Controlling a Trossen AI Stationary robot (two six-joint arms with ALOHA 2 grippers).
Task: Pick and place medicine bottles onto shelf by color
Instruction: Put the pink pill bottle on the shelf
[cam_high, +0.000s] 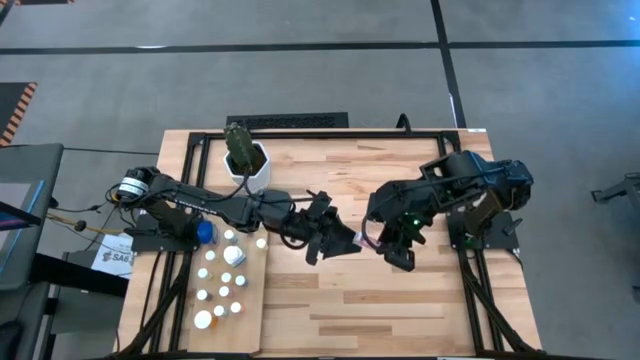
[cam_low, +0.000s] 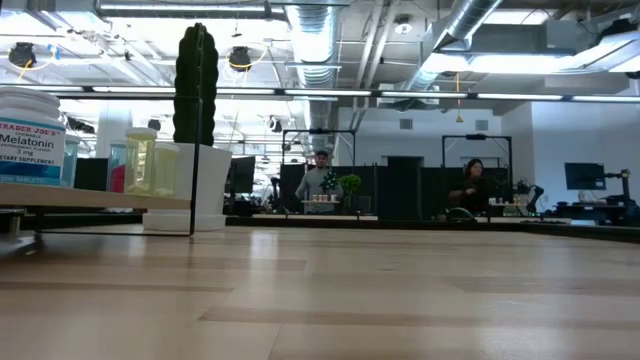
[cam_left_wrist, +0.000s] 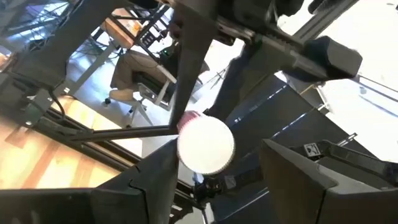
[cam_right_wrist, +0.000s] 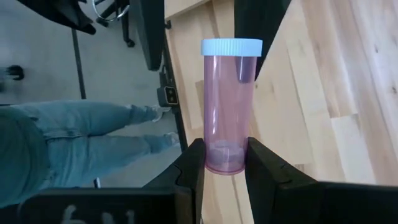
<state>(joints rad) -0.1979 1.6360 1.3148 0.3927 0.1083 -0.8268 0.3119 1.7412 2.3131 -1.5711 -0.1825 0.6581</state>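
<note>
Right wrist view: my right fingers (cam_right_wrist: 224, 163) clamp pink bottle (cam_right_wrist: 228, 109) by its base, light blue cap pointing away along my fingers; left fingers (cam_left_wrist: 217, 180) half open.

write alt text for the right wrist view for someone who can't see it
The right end effector is shut on the base of a clear pink medicine bottle with a light blue cap, held out ahead of the camera. Behind it lie the plank tabletop and, past its edge, grey floor where a person's legs in jeans show.
</note>
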